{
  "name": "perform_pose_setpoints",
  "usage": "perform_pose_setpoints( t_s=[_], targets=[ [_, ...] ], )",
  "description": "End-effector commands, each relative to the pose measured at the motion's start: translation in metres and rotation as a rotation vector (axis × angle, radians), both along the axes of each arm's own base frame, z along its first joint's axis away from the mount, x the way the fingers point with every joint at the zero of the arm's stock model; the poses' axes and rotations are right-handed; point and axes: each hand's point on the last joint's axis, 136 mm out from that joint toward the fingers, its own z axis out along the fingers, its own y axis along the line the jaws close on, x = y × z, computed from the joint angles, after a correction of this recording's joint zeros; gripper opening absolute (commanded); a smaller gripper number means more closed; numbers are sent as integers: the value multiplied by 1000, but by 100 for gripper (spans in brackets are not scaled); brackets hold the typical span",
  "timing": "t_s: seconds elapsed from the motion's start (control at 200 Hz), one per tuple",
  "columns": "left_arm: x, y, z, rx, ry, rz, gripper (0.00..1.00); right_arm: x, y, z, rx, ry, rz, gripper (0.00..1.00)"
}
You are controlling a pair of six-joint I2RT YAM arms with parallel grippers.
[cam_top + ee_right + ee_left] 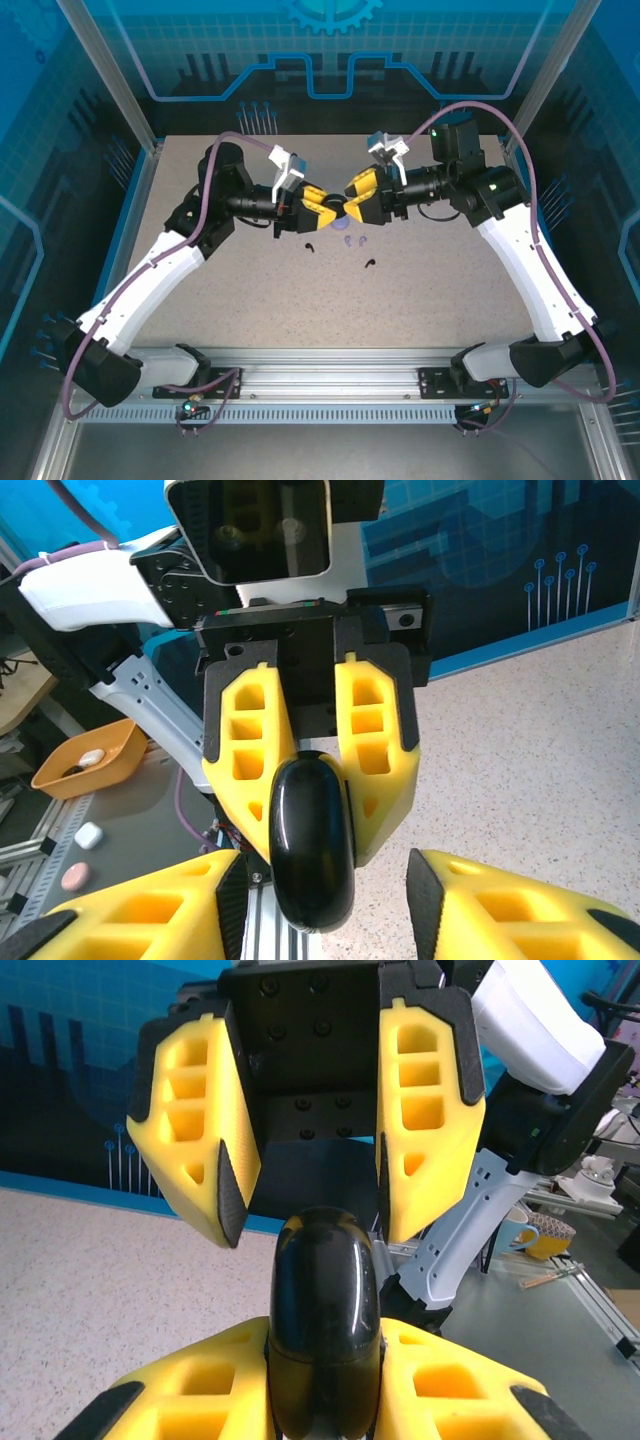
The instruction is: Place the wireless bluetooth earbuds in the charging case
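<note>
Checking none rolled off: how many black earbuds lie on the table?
2. One black earbud lies left of centre on the table; the other right of centre, nearer the arm bases. Others may be hidden.

Speckled beige table (300, 300); blue printed backdrop panels (330, 40); silver aluminium rail (330, 362) at near edge; orange plastic bowl (70, 780); patterned yellow cup (550, 1237).

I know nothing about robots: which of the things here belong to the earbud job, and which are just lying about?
Part of the job:
- black charging case, clamped in the left gripper
- right gripper, open in front of it
- black earbuds and lilac earbuds on the table

Just lying about, off the table:
- orange bowl
- small white case
- patterned mug
</note>
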Motion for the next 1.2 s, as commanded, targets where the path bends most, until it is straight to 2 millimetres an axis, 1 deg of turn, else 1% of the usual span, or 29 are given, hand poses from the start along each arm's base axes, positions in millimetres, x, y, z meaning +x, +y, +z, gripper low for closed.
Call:
perform_pose_setpoints(
  t_s=[0.0,0.105,0.53,0.685,0.825,0.971,1.196],
  targets=[
    [-11,-3,11,-12,-44,-72,13,-12,-4,6,8,-9,42,49],
    [-12,-4,11,-11,-39,-79,13,-15,-3,6,4,-12,53,50],
    [-16,-7,11,1,-10,-96,13,-1,4,2,-24,-14,10,52],
    [-18,-7,12,2,-21,-95,14,0,5,1,-31,-13,7,53],
    [-22,-8,12,9,-30,-106,14,10,3,-3,-57,-19,-49,54],
    [-28,-8,10,19,-49,-121,14,19,2,-2,-60,-21,-93,54],
    [-29,-8,9,24,-62,-120,14,30,-3,0,-55,-19,-149,54]
  ],
)
